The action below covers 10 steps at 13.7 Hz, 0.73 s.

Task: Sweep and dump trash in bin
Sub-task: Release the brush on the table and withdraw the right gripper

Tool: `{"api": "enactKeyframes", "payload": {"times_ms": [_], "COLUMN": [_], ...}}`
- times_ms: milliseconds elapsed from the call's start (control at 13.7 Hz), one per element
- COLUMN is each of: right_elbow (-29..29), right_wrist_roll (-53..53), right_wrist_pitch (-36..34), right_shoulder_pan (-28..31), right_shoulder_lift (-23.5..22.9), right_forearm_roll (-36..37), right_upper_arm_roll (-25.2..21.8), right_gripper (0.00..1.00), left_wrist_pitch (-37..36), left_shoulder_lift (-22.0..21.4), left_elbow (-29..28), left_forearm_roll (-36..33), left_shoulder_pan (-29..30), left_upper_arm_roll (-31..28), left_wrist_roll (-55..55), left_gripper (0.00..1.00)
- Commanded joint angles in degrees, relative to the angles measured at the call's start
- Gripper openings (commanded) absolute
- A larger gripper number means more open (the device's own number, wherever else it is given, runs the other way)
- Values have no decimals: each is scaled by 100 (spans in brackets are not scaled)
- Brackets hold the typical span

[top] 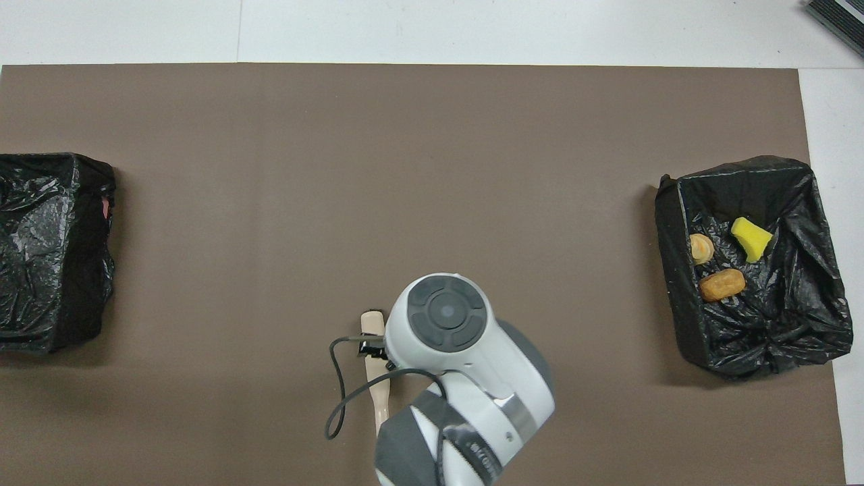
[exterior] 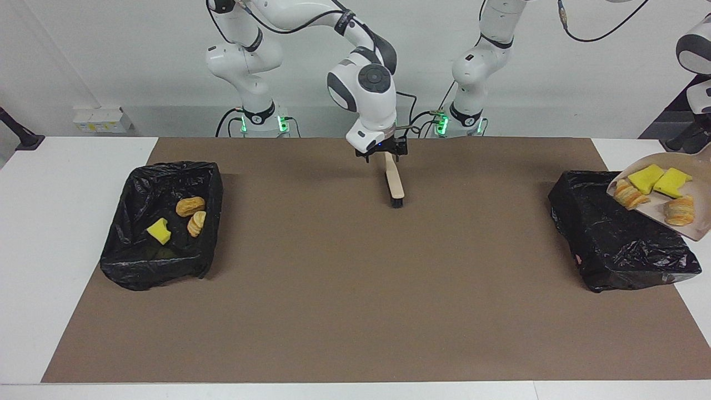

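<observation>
While the left gripper (exterior: pixel 691 143) is mostly off the edge of the shot, it's clamped on the handle of the dustpan (exterior: pixel 697 186). The pan hangs tilted in the air above the outer edge of the bin (exterior: pixel 611 250) at the left arm's end of the table. Four bits of trash (exterior: pixel 644 178) sit in the pan: two yellow sponge chunks and two croissant-looking pieces. The other three bits, one sponge and two bread pieces, are already in the second bin (exterior: pixel 166 261) at the right arm's end. The right gripper (exterior: pixel 383 151) is well above the brush (exterior: pixel 394 180), clear of its handle. Its fingers are spread. The brush's bristle end points away from the robots on the brown mat (exterior: pixel 355 289), about midway between the bins.
</observation>
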<state>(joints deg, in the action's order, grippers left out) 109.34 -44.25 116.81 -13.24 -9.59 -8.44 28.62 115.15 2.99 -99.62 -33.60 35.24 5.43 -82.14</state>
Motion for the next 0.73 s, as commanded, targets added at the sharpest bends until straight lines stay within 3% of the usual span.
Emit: {"api": "enactKeyframes", "payload": {"times_ms": [0,365,510,656], "right_elbow": [88,53,-52,-376], "right_wrist_roll": [136,670,1170,1733], "right_wrist_pitch": [-237,-536,-886,-1168], "right_shoulder_pan": [758,1779,2026,2150], "right_shoulder_lift": [606,1343,1643,1645], "right_forearm_roll": [148,536,527,527], "right_upper_arm_roll": [47,21,-136,-452], "right_gripper": [100,100,100,100], "left_wrist_pitch": [288,763,869,1052], "left_shoulder_lift": [52,61,61,70], "left_elbow": [4,-84,-84,-84], "left_forearm_roll": [-410,-1209,-1245,-1272], "left_shoulder_pan": [-236,-289,-351,-403], "left_upper_arm_roll": [-7,2,2,2], "left_wrist_roll": [-92,-197,-197,-267], "left_gripper": [0,0,0,0]}}
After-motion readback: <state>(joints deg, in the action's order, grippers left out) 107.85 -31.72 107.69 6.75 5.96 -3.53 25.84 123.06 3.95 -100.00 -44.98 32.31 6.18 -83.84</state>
